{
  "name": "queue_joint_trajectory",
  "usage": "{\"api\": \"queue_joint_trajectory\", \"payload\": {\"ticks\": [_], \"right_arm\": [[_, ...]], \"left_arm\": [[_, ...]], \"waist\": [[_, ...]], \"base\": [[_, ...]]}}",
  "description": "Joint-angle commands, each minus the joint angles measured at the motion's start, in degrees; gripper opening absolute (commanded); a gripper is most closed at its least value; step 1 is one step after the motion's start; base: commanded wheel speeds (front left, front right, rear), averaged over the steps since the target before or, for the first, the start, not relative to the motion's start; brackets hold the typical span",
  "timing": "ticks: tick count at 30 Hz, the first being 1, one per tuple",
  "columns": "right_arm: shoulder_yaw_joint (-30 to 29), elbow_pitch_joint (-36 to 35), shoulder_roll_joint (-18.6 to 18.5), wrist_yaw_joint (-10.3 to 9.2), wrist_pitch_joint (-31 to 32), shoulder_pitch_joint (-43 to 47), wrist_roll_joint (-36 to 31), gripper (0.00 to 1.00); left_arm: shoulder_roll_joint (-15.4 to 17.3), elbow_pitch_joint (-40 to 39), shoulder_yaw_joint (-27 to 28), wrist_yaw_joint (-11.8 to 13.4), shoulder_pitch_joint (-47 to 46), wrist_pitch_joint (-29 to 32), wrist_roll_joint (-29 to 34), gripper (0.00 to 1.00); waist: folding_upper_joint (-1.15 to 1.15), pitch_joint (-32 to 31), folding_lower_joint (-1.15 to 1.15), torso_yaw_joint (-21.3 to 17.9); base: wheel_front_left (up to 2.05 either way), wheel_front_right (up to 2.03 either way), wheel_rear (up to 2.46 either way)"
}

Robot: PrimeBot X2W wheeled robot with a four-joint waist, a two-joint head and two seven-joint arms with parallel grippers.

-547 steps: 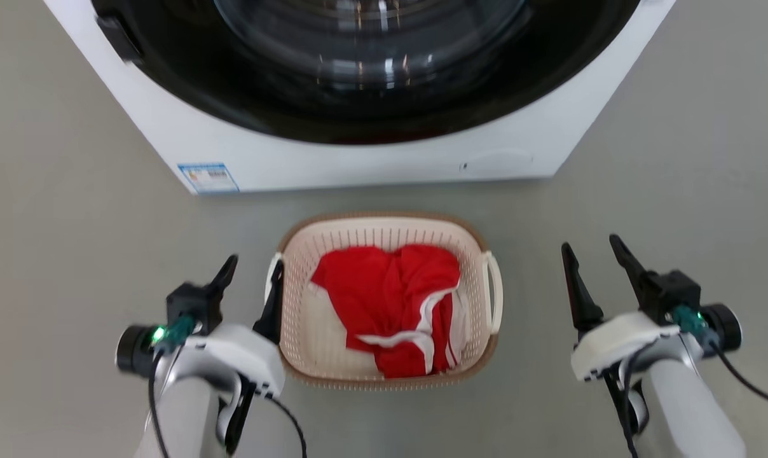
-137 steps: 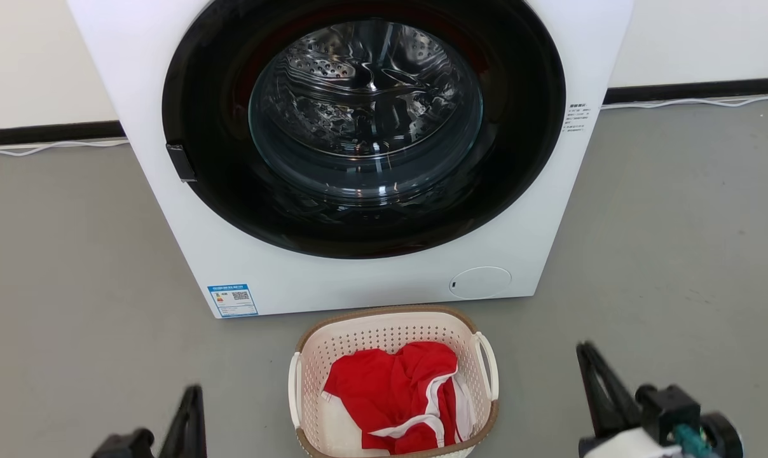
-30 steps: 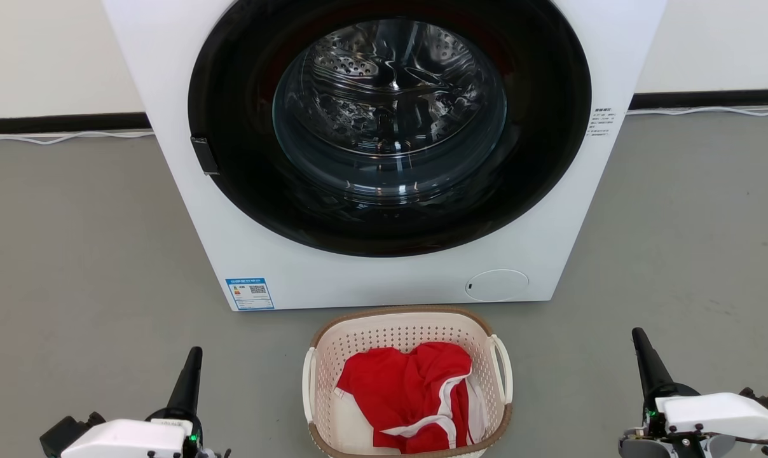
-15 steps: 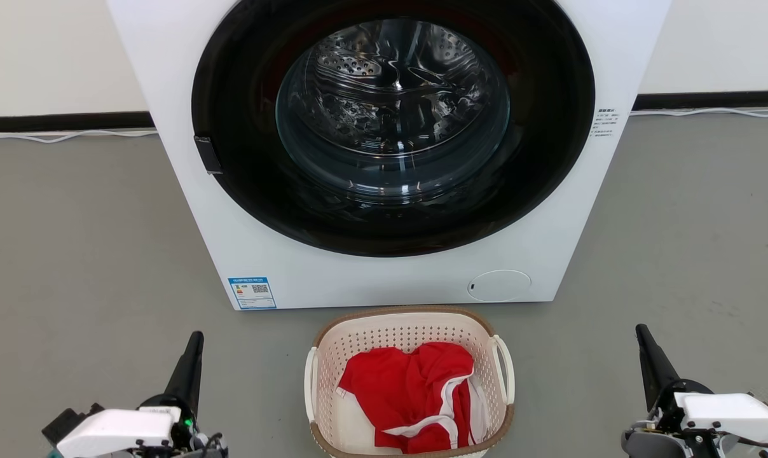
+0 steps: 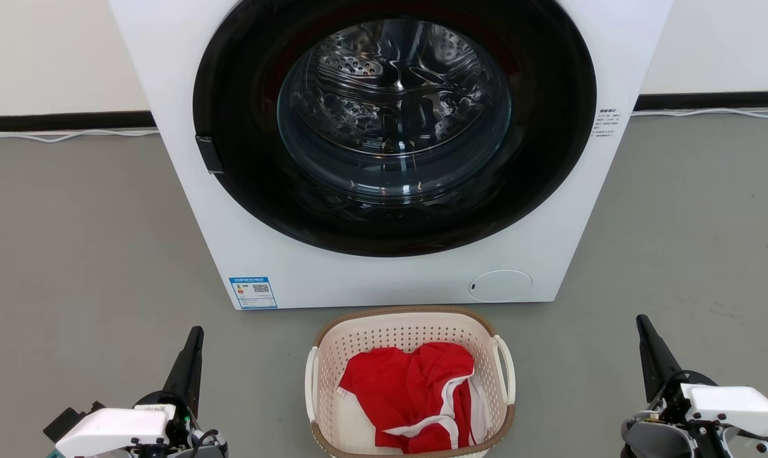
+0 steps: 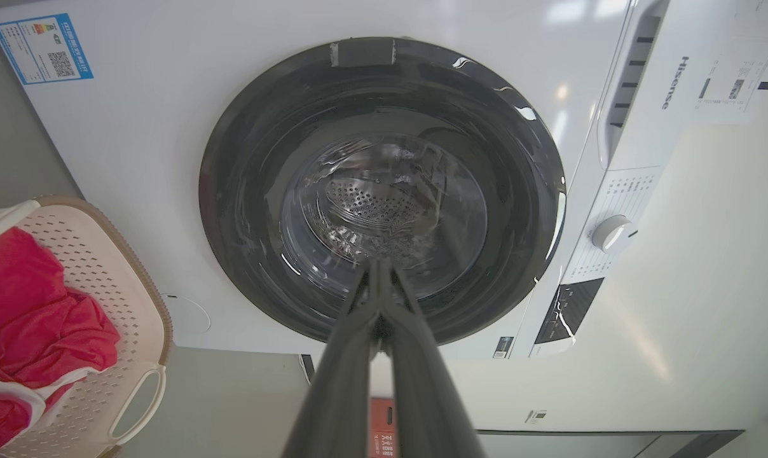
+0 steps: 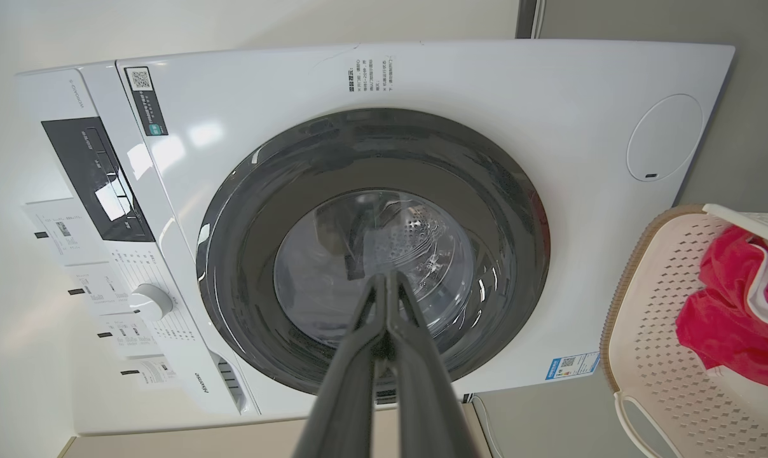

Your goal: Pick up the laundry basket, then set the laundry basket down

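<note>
The laundry basket stands on the grey floor just in front of the washing machine, cream with a brown rim and white loop handles, holding a red garment. It also appears at the left edge of the left wrist view as the basket and at the right edge of the right wrist view as the basket. My left gripper is shut and empty, well to the basket's left. My right gripper is shut and empty, well to its right. Both point toward the machine.
A large white washing machine with a round dark glass door rises directly behind the basket. A white cable runs along the dark skirting at the wall. Grey floor spreads on both sides.
Both grippers have risen a little in the head view and stayed shut. The basket has not moved.
</note>
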Motion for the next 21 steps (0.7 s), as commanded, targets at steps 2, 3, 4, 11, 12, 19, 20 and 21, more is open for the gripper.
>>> {"api": "queue_joint_trajectory", "payload": {"ticks": [2,3,4,11,12,19,20,21], "right_arm": [[1.04,-1.64,-0.31,0.41,0.44,-2.33,0.38,0.0],[1.04,-1.64,-0.31,0.41,0.44,-2.33,0.38,0.0],[1.04,-1.64,-0.31,0.41,0.44,-2.33,0.38,0.0],[1.04,-1.64,-0.31,0.41,0.44,-2.33,0.38,0.0],[1.04,-1.64,-0.31,0.41,0.44,-2.33,0.38,0.0],[1.04,-1.64,-0.31,0.41,0.44,-2.33,0.38,0.0],[1.04,-1.64,-0.31,0.41,0.44,-2.33,0.38,0.0],[1.04,-1.64,-0.31,0.41,0.44,-2.33,0.38,0.0]], "left_arm": [[0.76,-1.6,1.76,-0.41,-3.19,0.13,-0.24,0.0],[0.76,-1.6,1.76,-0.41,-3.19,0.13,-0.24,0.0],[0.76,-1.6,1.76,-0.41,-3.19,0.13,-0.24,0.0],[0.76,-1.6,1.76,-0.41,-3.19,0.13,-0.24,0.0],[0.76,-1.6,1.76,-0.41,-3.19,0.13,-0.24,0.0],[0.76,-1.6,1.76,-0.41,-3.19,0.13,-0.24,0.0],[0.76,-1.6,1.76,-0.41,-3.19,0.13,-0.24,0.0],[0.76,-1.6,1.76,-0.41,-3.19,0.13,-0.24,0.0]], "waist": [[0.0,0.0,0.0,0.0],[0.0,0.0,0.0,0.0],[0.0,0.0,0.0,0.0],[0.0,0.0,0.0,0.0],[0.0,0.0,0.0,0.0],[0.0,0.0,0.0,0.0],[0.0,0.0,0.0,0.0],[0.0,0.0,0.0,0.0]], "base": [[0.0,0.0,0.0],[0.0,0.0,0.0],[0.0,0.0,0.0],[0.0,0.0,0.0],[0.0,0.0,0.0],[0.0,0.0,0.0],[0.0,0.0,0.0],[0.0,0.0,0.0]]}}
